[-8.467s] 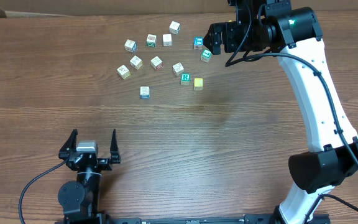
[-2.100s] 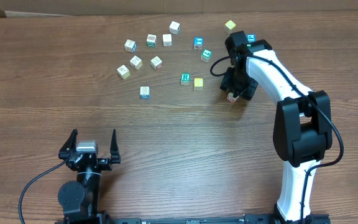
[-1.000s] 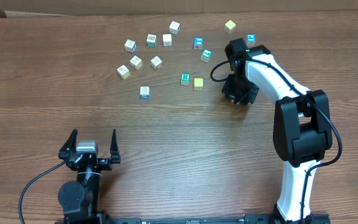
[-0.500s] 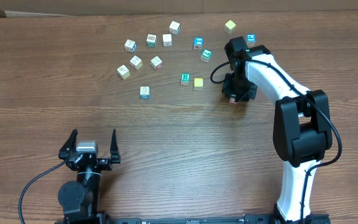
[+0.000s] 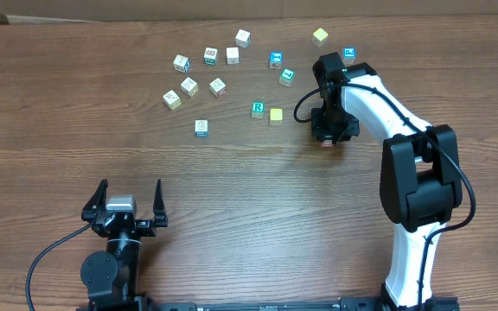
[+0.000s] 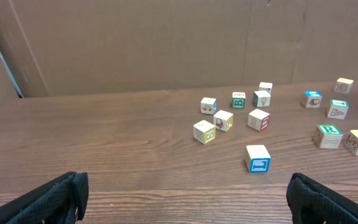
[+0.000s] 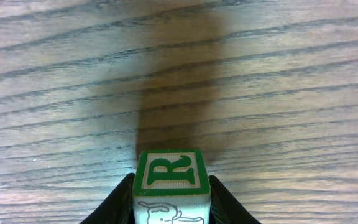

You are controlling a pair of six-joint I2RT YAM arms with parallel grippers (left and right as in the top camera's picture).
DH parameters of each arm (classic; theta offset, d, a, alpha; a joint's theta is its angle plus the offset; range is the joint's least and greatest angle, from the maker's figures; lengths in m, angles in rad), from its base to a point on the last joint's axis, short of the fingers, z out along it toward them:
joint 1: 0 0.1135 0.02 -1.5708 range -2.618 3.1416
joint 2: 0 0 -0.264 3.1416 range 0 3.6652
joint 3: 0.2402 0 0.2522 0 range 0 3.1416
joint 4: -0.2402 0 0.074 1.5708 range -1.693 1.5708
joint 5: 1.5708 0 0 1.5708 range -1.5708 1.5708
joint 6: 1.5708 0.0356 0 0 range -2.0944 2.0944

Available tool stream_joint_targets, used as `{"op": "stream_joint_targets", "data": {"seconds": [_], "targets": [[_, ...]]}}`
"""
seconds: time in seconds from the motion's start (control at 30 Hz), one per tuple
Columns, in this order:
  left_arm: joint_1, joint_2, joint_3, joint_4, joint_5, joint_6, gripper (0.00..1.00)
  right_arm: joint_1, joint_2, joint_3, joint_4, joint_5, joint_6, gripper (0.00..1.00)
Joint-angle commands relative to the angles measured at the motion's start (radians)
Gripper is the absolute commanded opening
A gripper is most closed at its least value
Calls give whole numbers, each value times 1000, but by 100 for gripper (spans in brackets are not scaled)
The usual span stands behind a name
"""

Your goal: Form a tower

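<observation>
Right jaws closed on green-R cube [image 7: 166, 171], letter on its side in wrist view, left jaws wide open.

Table [image 5: 232, 199] was mid-brown wood with darker grain lines running across it. R cube [image 7: 169, 183] was pale wood; its top carried a green letter R inside a green border, and its side a thin dark outline drawing. Right fingers [image 7: 114, 208] on either side of it were black. A dark shadow lay on the grain above the cube. Loose cubes were pale wood with coloured faces: yellow cube [image 5: 320, 35], blue cube [image 5: 349, 53], green cube [image 5: 286, 76], red-marked cube [image 6: 258, 119]. Right arm [image 5: 405, 112] was white with black joints. Backdrop [image 6: 166, 43] was plain brown cardboard.
</observation>
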Motion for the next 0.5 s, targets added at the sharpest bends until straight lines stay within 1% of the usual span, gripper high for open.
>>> {"op": "stream_joint_targets", "data": {"seconds": [0.0,0.03,0.1,0.2,0.27,0.3,0.47], "targets": [[-7,-9,-3,-3,-3,-10,100,-3,-8,-5,0,-8,-43,34],[-7,-9,-3,-3,-3,-10,99,-3,-8,-5,0,-8,-43,37],[-7,-9,-3,-3,-3,-10,100,-3,-8,-5,0,-8,-43,40],[-7,-9,-3,-3,-3,-10,100,-3,-8,-5,0,-8,-43,53],[-7,-9,-3,-3,-3,-10,100,-3,-8,-5,5,-8,-43,57],[-7,-9,-3,-3,-3,-10,100,-3,-8,-5,18,-8,-42,64],[-7,-9,-3,-3,-3,-10,100,-3,-8,-5,117,-7,-43,70]]}}
